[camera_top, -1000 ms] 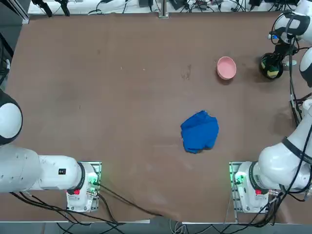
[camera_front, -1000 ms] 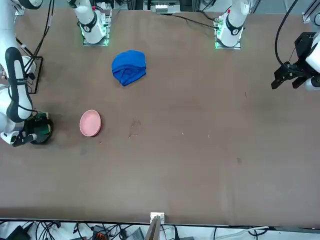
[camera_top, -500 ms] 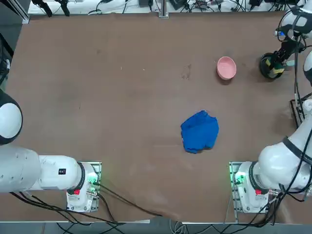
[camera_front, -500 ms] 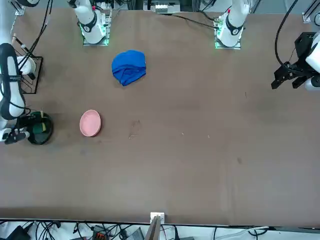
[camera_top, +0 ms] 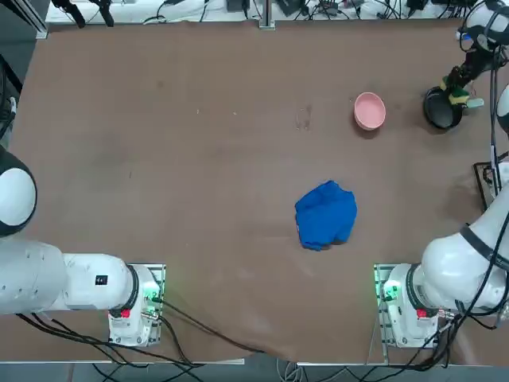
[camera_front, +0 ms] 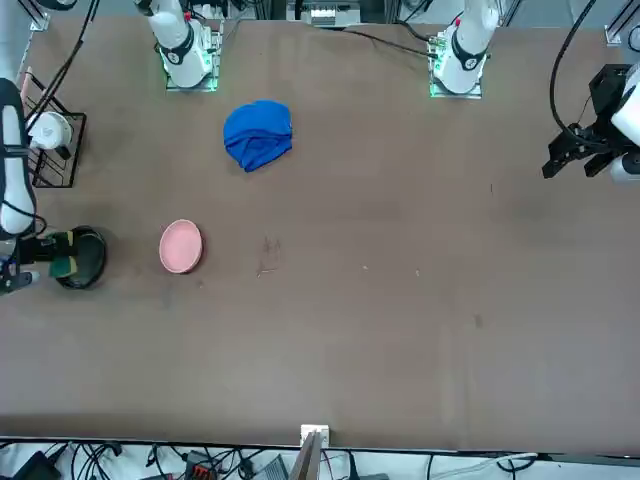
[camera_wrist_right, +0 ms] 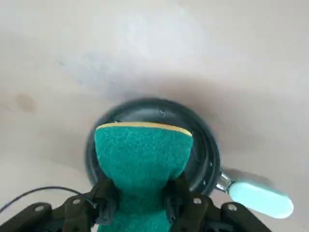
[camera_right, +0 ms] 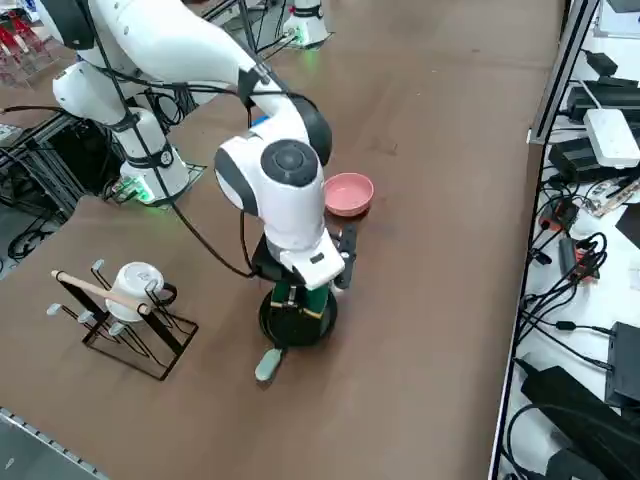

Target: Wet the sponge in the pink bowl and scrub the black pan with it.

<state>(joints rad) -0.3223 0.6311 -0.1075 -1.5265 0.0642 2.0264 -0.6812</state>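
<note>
The black pan [camera_top: 440, 113] sits near the table's far right edge, its pale handle [camera_wrist_right: 260, 201] pointing outward. My right gripper [camera_wrist_right: 141, 205] is shut on the sponge [camera_wrist_right: 141, 153], green face toward the camera and yellow layer at its far end. The sponge hangs over the pan [camera_wrist_right: 205, 145]. In the right side view the gripper [camera_right: 300, 296] holds the sponge [camera_right: 303, 300] just over the pan [camera_right: 297, 323]; I cannot tell whether they touch. The pink bowl [camera_top: 370, 110] stands to the pan's left. From the front, the sponge [camera_front: 62, 265] is at the pan's [camera_front: 84, 258] outer side.
A crumpled blue cloth [camera_top: 325, 215] lies mid-table, nearer the arm bases. A black wire rack [camera_right: 125, 315] holding a white mug [camera_right: 137, 285] stands at the table's right edge. Cables and equipment line the table's far edge.
My right gripper, still holding the sponge, has shifted from over the pan's middle toward its outer right side and risen a little. The pan, bowl and cloth have stayed put.
</note>
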